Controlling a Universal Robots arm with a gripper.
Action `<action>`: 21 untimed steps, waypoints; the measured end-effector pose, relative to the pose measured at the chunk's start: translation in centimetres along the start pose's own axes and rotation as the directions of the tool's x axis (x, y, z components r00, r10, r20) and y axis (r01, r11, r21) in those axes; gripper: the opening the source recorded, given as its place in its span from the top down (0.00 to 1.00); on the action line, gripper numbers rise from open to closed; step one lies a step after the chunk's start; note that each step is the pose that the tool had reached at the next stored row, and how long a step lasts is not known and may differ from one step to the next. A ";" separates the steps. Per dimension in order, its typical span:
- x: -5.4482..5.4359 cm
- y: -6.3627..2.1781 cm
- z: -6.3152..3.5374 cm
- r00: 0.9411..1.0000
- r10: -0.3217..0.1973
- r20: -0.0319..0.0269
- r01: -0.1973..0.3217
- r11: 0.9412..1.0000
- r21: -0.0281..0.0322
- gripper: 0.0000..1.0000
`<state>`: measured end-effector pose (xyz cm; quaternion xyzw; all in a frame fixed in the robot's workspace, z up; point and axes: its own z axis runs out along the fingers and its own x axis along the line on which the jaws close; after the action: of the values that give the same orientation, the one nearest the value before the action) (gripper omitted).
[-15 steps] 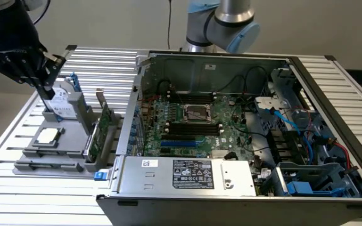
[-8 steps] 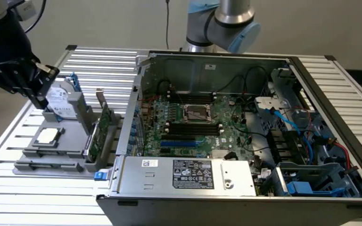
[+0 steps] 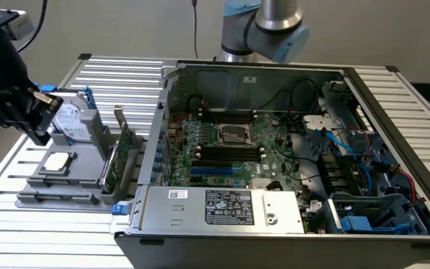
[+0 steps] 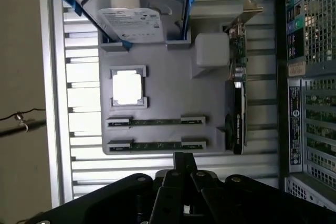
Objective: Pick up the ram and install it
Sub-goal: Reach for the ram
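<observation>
Two ram sticks lie edge-up in the holders of a grey fixture (image 4: 168, 93): one ram stick (image 4: 156, 121), and a second ram stick (image 4: 156, 145) nearer my gripper. My gripper (image 4: 183, 157) hovers just off the fixture's edge beside the second stick and holds nothing. In the exterior view my gripper (image 3: 40, 131) hangs above the far left part of the fixture (image 3: 80, 168), left of the open computer case (image 3: 275, 73). The black memory slots (image 3: 230, 151) flank the processor socket on the motherboard.
On the fixture also stand a hard drive (image 4: 139, 22) in a blue caddy, a processor (image 4: 127, 87) and a tall green expansion card (image 3: 118, 157). The case's power supply (image 3: 226, 207) and cables (image 3: 342, 148) crowd its front and right side.
</observation>
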<state>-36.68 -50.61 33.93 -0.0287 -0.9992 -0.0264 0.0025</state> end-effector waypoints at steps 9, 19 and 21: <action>0.4 -1.74 1.10 1.000 -0.021 -0.004 0.021 1.000 -0.007 0.89; 1.0 -2.78 2.33 0.999 -0.046 -0.007 0.046 0.999 -0.007 0.89; 1.2 -2.85 2.42 0.999 -0.051 -0.008 0.051 0.999 -0.007 0.89</action>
<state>-38.01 -53.27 31.38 -0.0030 -0.9995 -0.0298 0.0057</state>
